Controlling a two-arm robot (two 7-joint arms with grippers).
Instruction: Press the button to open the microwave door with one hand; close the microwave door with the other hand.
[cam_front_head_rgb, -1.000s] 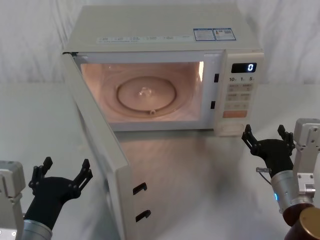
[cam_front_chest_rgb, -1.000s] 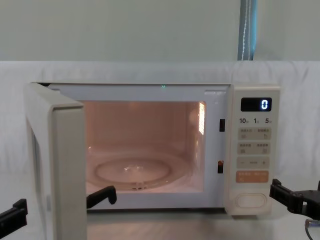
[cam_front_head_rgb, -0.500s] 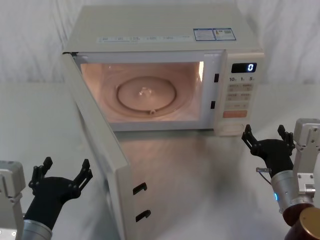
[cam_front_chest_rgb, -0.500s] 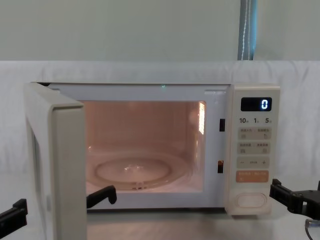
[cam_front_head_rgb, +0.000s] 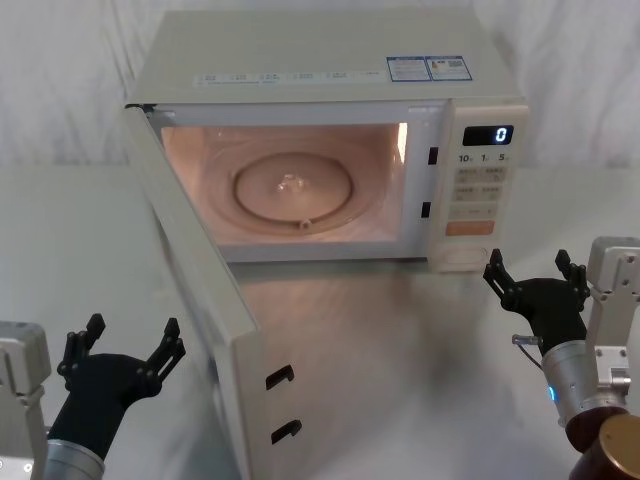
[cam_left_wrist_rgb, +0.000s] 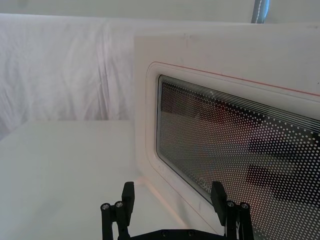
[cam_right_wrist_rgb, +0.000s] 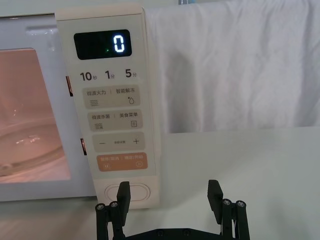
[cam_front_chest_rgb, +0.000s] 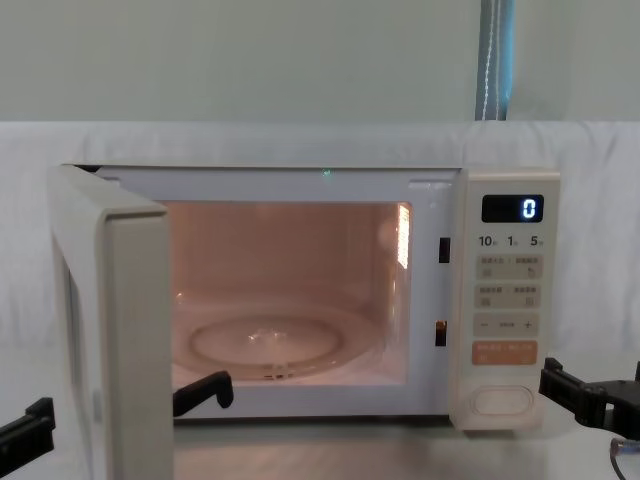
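Observation:
The microwave door (cam_front_head_rgb: 197, 290) stands swung wide open toward the left, its dark dotted window (cam_left_wrist_rgb: 235, 150) facing outward. The lit cavity and its glass turntable (cam_front_head_rgb: 293, 187) are exposed. The wide cream button (cam_front_head_rgb: 463, 262) sits at the bottom of the control panel, under the orange key. My right gripper (cam_front_head_rgb: 528, 266), the one with the blue light, hovers open just in front of and to the right of the button (cam_right_wrist_rgb: 129, 192), not touching it. My left gripper (cam_front_head_rgb: 133, 332) is open, low at the front left, on the outer side of the door (cam_left_wrist_rgb: 150, 100).
The microwave (cam_front_head_rgb: 330, 60) sits on a white table (cam_front_head_rgb: 380, 350) with a white cloth backdrop behind. Its display (cam_front_head_rgb: 488, 135) reads 0. Two latch hooks (cam_front_head_rgb: 282, 405) stick out of the door's free edge. Bare tabletop lies between the door and my right arm.

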